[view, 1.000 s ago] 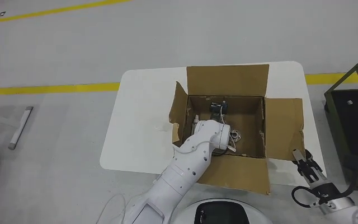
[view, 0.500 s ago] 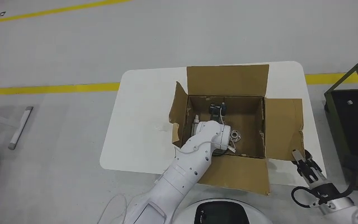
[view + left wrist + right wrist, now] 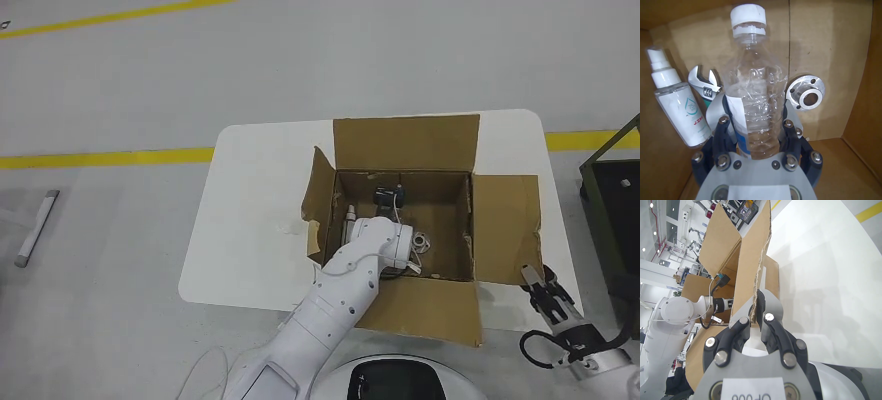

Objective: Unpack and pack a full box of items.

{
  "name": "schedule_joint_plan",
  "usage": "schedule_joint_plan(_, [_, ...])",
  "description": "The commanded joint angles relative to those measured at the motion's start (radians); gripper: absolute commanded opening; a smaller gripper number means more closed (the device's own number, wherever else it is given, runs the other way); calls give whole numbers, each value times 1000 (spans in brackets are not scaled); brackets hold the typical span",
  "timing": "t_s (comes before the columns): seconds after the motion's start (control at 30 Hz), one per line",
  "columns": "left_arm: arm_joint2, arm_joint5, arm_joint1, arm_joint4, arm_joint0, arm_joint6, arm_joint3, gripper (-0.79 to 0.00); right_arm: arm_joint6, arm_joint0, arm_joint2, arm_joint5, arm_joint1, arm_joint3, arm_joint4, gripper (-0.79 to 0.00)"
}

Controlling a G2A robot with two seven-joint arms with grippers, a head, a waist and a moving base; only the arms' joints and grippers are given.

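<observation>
Inside the cardboard box (image 3: 405, 140), the left gripper (image 3: 755, 106) is clamped round the lower body of a clear plastic water bottle (image 3: 753, 81). The bottle's thin wall is creased and its white cap points toward the box's far wall. Three other things lie on the box floor: a white spray bottle (image 3: 677, 106) against the box's left wall, an adjustable wrench (image 3: 705, 83) a little further in from that wall, and a metal flange collar (image 3: 806, 92) nearer the box's middle. The right gripper (image 3: 756, 308) sits at the outer corner of the box's right flap (image 3: 749, 262). Its fingers are drawn narrow with the flap's torn edge between them, apparently pinching it to steady the box on the white table (image 3: 260, 220).

The step in hand looks like lifting the bottle out as part of unpacking. It should go best raised straight up until the cap clears the box walls, and only then carried sideways over the rim. The bottle is soft and held low, so the grip wants firmness without crushing, and a slow lift so the cap end does not swing into the wrench or flange
</observation>
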Motion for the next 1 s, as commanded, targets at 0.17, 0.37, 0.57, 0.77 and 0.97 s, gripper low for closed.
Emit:
schedule_joint_plan(0.17, [-8,-3,-7,2,-4,4,9,-785,5,10,2,1,-1,4,-1,-785])
schedule_joint_plan(0.37, [-36,6,-12,-25,-13,-3,-29,-785,6,31,21,1,0,17,-4,-785])
schedule_joint_plan(0.57, [-76,0,-10,-53,-12,-9,-114,-785,11,57,57,2,2,39,-7,-785])
schedule_joint_plan(0.77, [-114,-3,-2,-51,-1,-23,-206,-785,6,69,98,9,2,56,-5,-785])
schedule_joint_plan(0.97, [-149,-19,8,-33,11,-56,-290,-785,23,79,146,11,4,65,5,-785])
